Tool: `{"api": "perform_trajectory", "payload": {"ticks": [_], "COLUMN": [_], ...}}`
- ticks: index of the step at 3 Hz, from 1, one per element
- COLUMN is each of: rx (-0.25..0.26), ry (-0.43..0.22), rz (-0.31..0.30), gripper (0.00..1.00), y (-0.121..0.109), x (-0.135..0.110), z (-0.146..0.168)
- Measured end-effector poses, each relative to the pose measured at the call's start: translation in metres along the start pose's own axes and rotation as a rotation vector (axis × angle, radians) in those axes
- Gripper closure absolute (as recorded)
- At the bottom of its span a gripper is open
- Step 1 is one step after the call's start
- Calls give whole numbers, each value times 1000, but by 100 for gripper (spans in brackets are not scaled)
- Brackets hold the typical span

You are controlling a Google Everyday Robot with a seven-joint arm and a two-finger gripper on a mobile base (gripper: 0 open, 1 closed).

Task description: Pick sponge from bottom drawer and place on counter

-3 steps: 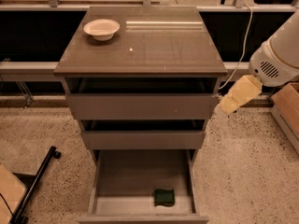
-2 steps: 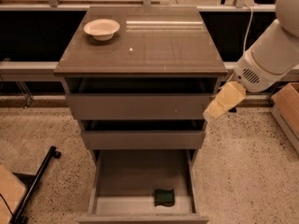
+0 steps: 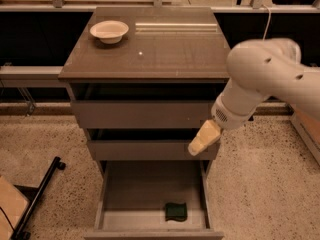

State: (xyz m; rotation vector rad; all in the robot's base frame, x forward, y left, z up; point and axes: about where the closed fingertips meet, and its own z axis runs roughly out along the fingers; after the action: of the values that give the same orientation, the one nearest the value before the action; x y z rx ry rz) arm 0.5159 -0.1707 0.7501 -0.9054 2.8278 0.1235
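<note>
Hand (image 3: 196, 147) at rt front edge of mid drawer (image 3: 145, 150); sponge (image 3: 176, 211) below, apart.

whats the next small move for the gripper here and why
Probably lower the gripper straight down toward the sponge. The bottom drawer is already open, and the sponge lies uncovered near its front edge. The gripper hangs well above it, level with the middle drawer front, so it seems to need to descend before any grasp.
</note>
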Motion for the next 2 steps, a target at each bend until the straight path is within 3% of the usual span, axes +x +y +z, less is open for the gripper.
{"api": "perform_trajectory", "payload": {"ticks": [1, 2], "rx": [-39, -39], "ry": [-4, -13], "rz": [103, 112], "gripper": [0, 0], "y": [3, 2], "x": [3, 0], "z": [49, 52]}}
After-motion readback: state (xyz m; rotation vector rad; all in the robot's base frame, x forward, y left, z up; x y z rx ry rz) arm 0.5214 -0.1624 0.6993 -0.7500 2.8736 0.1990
